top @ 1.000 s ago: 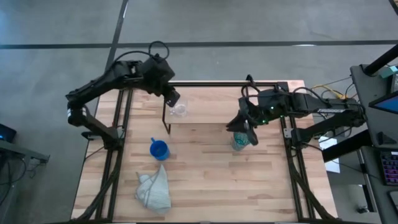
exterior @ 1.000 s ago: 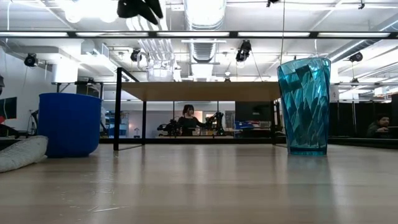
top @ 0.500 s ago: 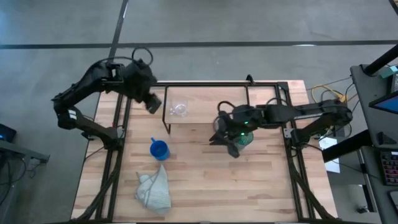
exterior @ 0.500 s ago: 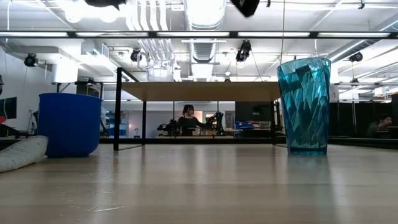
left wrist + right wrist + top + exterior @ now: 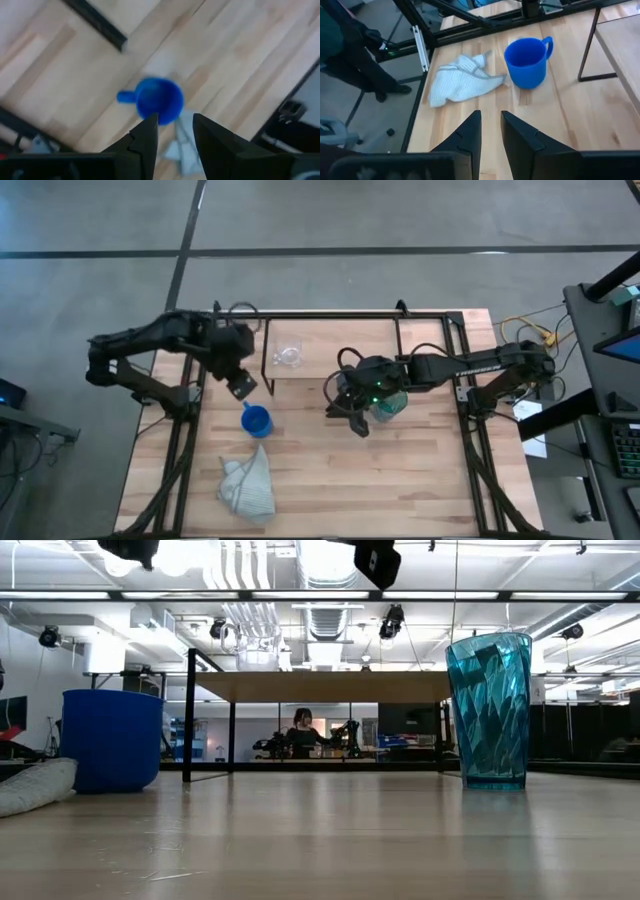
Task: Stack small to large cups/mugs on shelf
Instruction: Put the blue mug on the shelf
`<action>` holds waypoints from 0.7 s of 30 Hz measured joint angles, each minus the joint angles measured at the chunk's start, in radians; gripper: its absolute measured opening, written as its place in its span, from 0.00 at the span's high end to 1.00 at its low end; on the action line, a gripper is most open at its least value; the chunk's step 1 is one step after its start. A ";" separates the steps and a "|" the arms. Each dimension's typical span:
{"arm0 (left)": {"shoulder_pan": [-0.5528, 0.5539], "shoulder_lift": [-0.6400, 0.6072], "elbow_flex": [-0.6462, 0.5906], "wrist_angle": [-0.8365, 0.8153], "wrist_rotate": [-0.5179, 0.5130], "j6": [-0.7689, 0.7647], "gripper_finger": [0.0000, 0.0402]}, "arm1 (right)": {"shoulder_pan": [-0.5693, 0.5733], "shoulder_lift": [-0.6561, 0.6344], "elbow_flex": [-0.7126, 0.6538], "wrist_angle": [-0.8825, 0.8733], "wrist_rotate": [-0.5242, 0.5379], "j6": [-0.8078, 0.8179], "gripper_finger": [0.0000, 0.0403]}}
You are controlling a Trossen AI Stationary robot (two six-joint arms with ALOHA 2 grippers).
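From above, we are seeing the table (image 5: pixel 330 480) with the shelf (image 5: pixel 330 348) at its far edge. The glass cup (image 5: pixel 289 356) is sitting on the left part of the shelf's wooden top. The blue mug (image 5: pixel 256 420) is standing on the table in front of the shelf's left leg, and the cloth (image 5: pixel 247 485) is lying just nearer the front edge. The left gripper (image 5: pixel 241 385) is hanging over the table just beside the blue mug, between it and the shelf's left end. The right gripper (image 5: pixel 345 412) is reaching over the middle of the table, its arm passing over the teal cup (image 5: pixel 388 406), which is standing in front of the shelf's right half.

From table height, we are seeing the teal cup (image 5: pixel 488 710) upright on the right and the blue mug (image 5: pixel 112 740) on the left, with the cloth (image 5: pixel 35 786) touching the mug's side. The shelf (image 5: pixel 320 687) is standing behind them. A person is sitting far off in the room.

Through the left wrist camera, we are looking down on the blue mug (image 5: pixel 159 100), empty, with the left gripper's (image 5: pixel 175 131) fingers parted and holding nothing.

Through the right wrist camera, the right gripper (image 5: pixel 491 130) is showing a narrow gap between its fingers, gripping nothing, and pointing toward the blue mug (image 5: pixel 526 62) and cloth (image 5: pixel 462 79).
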 joint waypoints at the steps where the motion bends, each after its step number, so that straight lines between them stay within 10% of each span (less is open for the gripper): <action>1: -0.015 -0.001 -0.023 -0.008 -0.001 -0.006 0.73 | 0.000 -0.001 0.000 0.014 0.000 0.000 0.83; 21: -0.160 0.033 -0.282 0.051 0.042 -0.379 0.73 | 0.001 -0.018 0.000 0.054 0.000 0.041 0.83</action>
